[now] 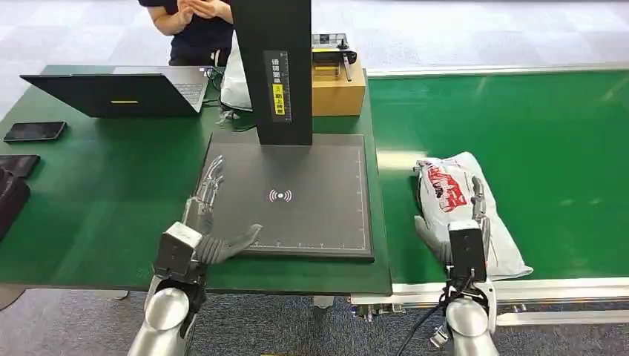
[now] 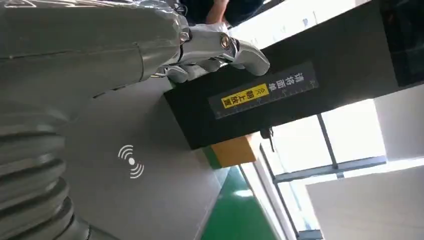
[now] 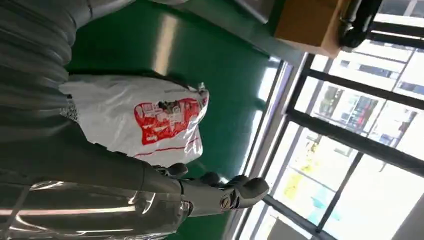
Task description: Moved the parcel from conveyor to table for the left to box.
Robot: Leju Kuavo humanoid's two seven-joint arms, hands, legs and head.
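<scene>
A white plastic parcel (image 1: 445, 189) with red print lies on the green conveyor belt (image 1: 541, 148), close to its near edge. My right hand (image 1: 463, 222) sits over the parcel's near end, thumb on one side and fingers stretched along the other. In the right wrist view the fingers (image 3: 220, 192) run nearly straight beside the parcel (image 3: 145, 120), not closed on it. My left hand (image 1: 211, 215) lies spread and empty at the left edge of the dark scanner pad (image 1: 311, 200) on the green table (image 1: 111, 193).
A black column (image 1: 274, 67) rises from the pad's far side, with a cardboard box (image 1: 337, 93) behind it. A laptop (image 1: 111, 93) and a phone (image 1: 35, 131) lie at the table's far left. A person (image 1: 189, 22) stands behind the table.
</scene>
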